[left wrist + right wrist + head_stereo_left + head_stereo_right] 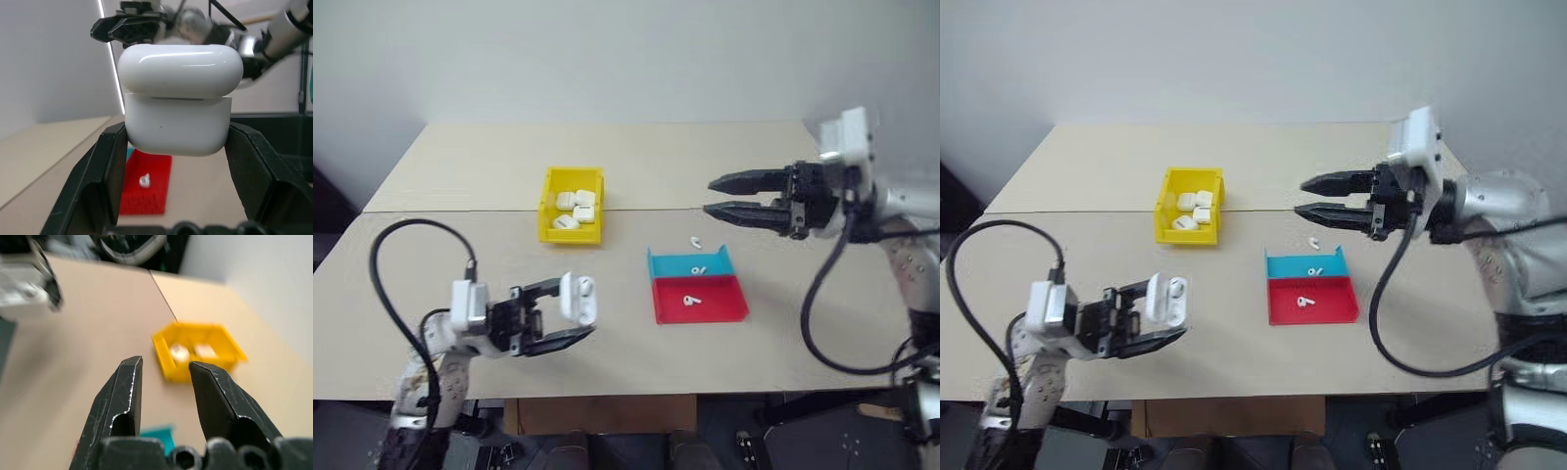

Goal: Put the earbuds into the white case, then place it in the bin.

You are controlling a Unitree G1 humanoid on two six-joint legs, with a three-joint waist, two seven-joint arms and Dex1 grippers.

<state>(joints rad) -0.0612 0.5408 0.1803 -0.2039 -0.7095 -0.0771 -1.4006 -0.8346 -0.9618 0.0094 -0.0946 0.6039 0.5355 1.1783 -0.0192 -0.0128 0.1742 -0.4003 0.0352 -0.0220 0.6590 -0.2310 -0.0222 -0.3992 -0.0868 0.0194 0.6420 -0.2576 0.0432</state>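
My left gripper (576, 309) is shut on the white case (578, 298), held well above the table's front left. In the left wrist view the case (178, 105) sits between both black fingers (105, 161), its lid open. At mid right, my right gripper (710, 196) hovers open and empty, pointing left, above and right of the trays. One earbud (695, 240) lies on the bare table, another (698, 269) in the blue tray, a third (688, 301) in the red tray. The yellow bin (548, 223) stands at centre left, holding several white cases.
A shallow blue tray (668, 266) and a red tray (722, 305) lie one behind the other right of centre. Black cables loop from both wrists. A seam (460, 210) runs across the tabletop under the bin. The table's front edge is below the left gripper.
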